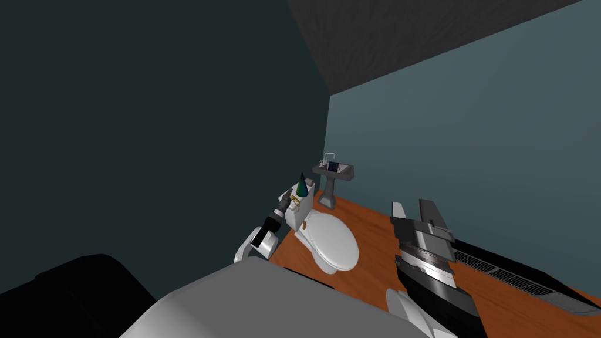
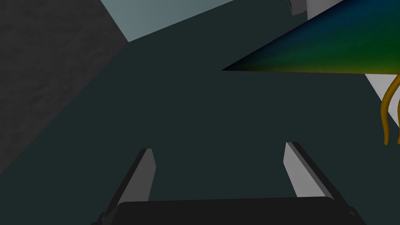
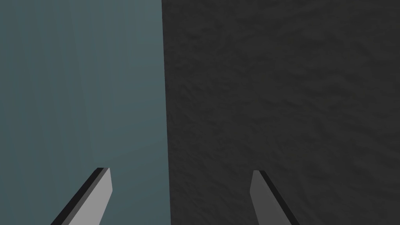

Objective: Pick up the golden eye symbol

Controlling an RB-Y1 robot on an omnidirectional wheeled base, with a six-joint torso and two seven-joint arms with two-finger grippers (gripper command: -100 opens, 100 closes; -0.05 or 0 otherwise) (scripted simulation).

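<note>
A small golden eye symbol (image 1: 296, 203) lies on the white toilet tank (image 1: 299, 212), beside a blue-green cone (image 1: 302, 186). My left gripper (image 1: 287, 195) reaches to the tank's edge, right next to the symbol. In the left wrist view that gripper (image 2: 220, 156) is open with nothing between its fingers; the cone (image 2: 332, 43) and some thin golden strands of the symbol (image 2: 386, 113) lie off to one side of them. My right gripper (image 1: 414, 210) is raised near my chest, and its wrist view shows it (image 3: 179, 183) open and empty.
The toilet's shut white lid (image 1: 333, 240) faces me over an orange-brown floor (image 1: 375, 235). A grey pedestal sink (image 1: 333, 170) stands in the corner behind it. A dark wall runs close along the left, and a low grey vent (image 1: 505, 273) lines the right wall.
</note>
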